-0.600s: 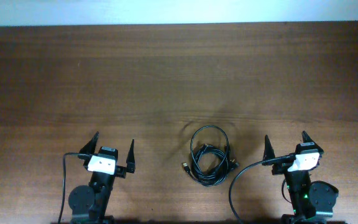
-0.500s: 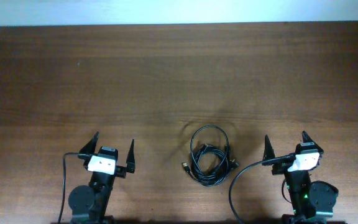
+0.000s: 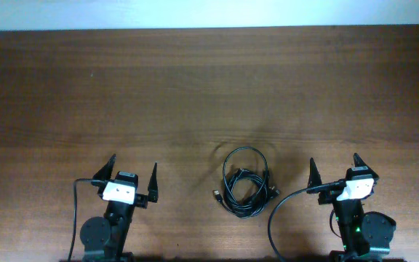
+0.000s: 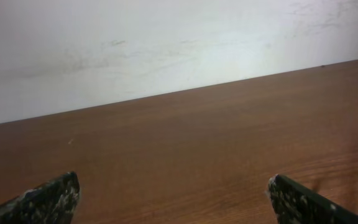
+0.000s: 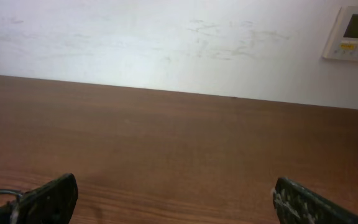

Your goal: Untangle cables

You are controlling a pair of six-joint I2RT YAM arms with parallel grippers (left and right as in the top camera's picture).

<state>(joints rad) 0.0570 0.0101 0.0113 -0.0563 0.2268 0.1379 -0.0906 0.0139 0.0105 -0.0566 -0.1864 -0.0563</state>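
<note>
The only thing with lettering is a pale wall panel (image 5: pixel 355 34) at the top right of the right wrist view. It has a small screen and a yellowish mark under it, but all of that is too small for me to read, and the frame cuts off its right edge.

From overhead, the cables (image 3: pixel 244 182) lie as one loose black coil on the brown wooden table (image 3: pixel 195 87), close to the near edge. They sit between the two arms, nearer the right one and touching neither. One small plug (image 3: pixel 215 194) pokes out at the coil's left side. I cannot separate the strands inside the coil or count them.

The left gripper (image 3: pixel 133 163) is spread wide and holds nothing. The right gripper (image 3: pixel 334 159) is spread the same way, also unloaded. Each wrist view shows the dark fingertips (image 4: pixel 48 198) at the bottom corners, then bare tabletop and a white scuffed wall (image 4: pixel 166 43); the right one also shows a piece of black cable at the lower left. The coil falls outside both. A thicker black arm wire (image 3: pixel 276 212) curves beside the right base, and its lower end runs out of frame.
</note>
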